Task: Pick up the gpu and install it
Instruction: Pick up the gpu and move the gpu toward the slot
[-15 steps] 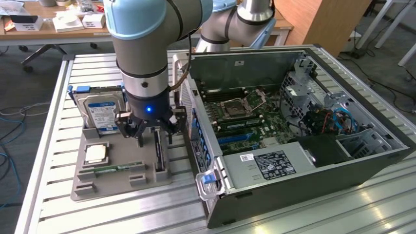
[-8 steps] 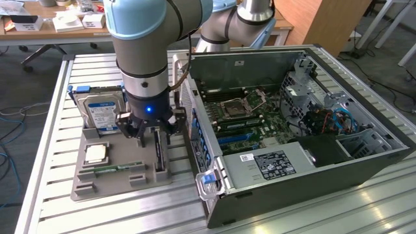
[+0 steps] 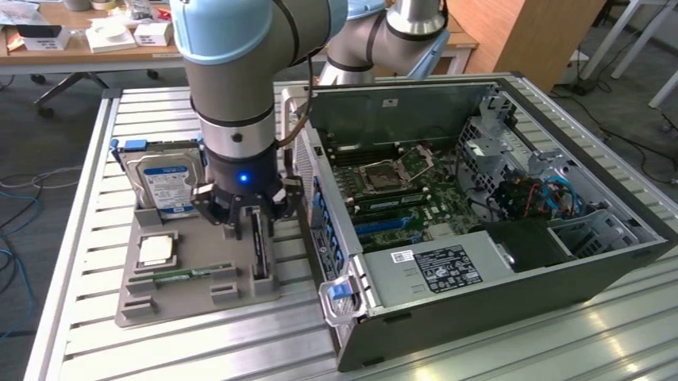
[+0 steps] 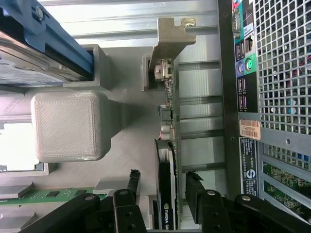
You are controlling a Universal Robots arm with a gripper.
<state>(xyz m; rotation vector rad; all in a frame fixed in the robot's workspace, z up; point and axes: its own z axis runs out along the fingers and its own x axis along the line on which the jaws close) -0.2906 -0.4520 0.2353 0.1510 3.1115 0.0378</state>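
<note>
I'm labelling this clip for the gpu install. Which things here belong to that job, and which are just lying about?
Job: gpu, on edge in the grey tray; gripper, open astride it; open computer case.
Lying about: hard drive, memory stick and square chip in the same tray.

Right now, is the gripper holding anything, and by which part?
Nothing is held. The gripper has its jaws open astride the gpu, which sits on edge in the gray holder.

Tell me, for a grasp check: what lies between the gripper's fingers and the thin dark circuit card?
Nothing: the wrist view shows bare gaps between the black fingers and the thin dark gpu.
</note>
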